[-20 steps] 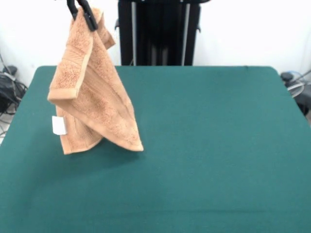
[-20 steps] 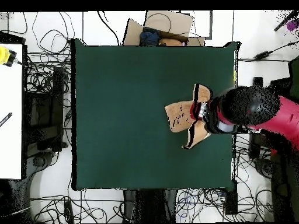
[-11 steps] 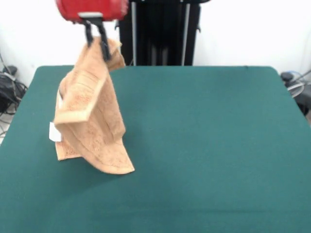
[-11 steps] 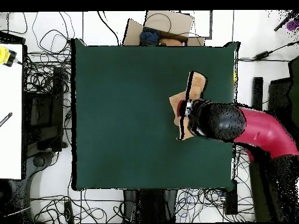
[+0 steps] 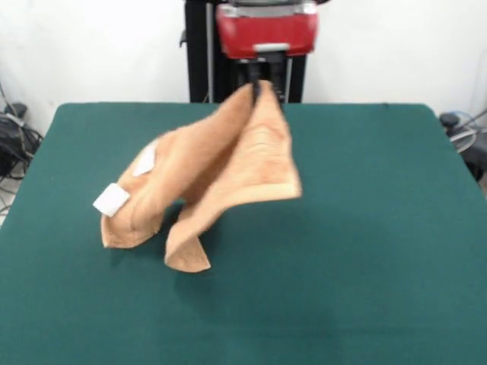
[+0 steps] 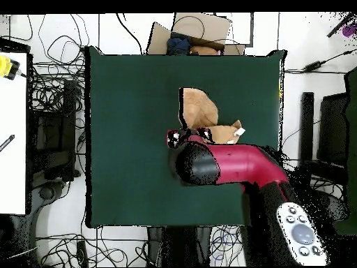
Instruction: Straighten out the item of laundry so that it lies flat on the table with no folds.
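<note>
The tan-orange towel (image 5: 221, 163) hangs from my gripper (image 5: 255, 85), which is shut on its top corner in the front view. The cloth streams down and to the left, and two lower corners touch the green table (image 5: 365, 228) near the left. A white label (image 5: 112, 199) shows at the lowest left end. In the overhead view the towel (image 6: 199, 112) spreads out from under the red arm (image 6: 230, 162), with the label (image 6: 239, 131) at its right; the arm hides the gripper there.
Cables and black gear lie on the floor around the table (image 6: 132, 139). A cardboard box (image 6: 192, 35) sits beyond the table's top edge in the overhead view. A white bench (image 6: 12, 132) stands at the left.
My gripper has swung the held towel from the table's left side toward its middle in the front view. The towel trails out sideways behind it, its lower end dragging on the table.
</note>
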`<state>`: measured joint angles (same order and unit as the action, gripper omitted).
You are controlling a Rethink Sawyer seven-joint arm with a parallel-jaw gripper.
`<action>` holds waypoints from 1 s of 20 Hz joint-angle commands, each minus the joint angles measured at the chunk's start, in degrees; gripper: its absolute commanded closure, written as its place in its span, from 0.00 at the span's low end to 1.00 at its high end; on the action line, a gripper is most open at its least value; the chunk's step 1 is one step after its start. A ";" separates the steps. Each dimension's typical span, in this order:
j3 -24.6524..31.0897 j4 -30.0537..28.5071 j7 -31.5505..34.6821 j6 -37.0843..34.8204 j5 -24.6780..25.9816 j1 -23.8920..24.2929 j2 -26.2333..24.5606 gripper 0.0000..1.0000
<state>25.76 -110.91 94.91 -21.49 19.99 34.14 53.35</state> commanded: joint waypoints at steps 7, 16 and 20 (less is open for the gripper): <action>-17.30 -6.12 17.34 4.70 2.19 -15.55 1.10 1.00; -24.65 -4.65 16.64 13.07 0.57 -21.47 -4.96 1.00; -26.43 -4.25 15.28 15.84 -0.48 -22.57 -6.99 1.00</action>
<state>5.51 -113.52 94.97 -11.68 20.39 13.22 51.38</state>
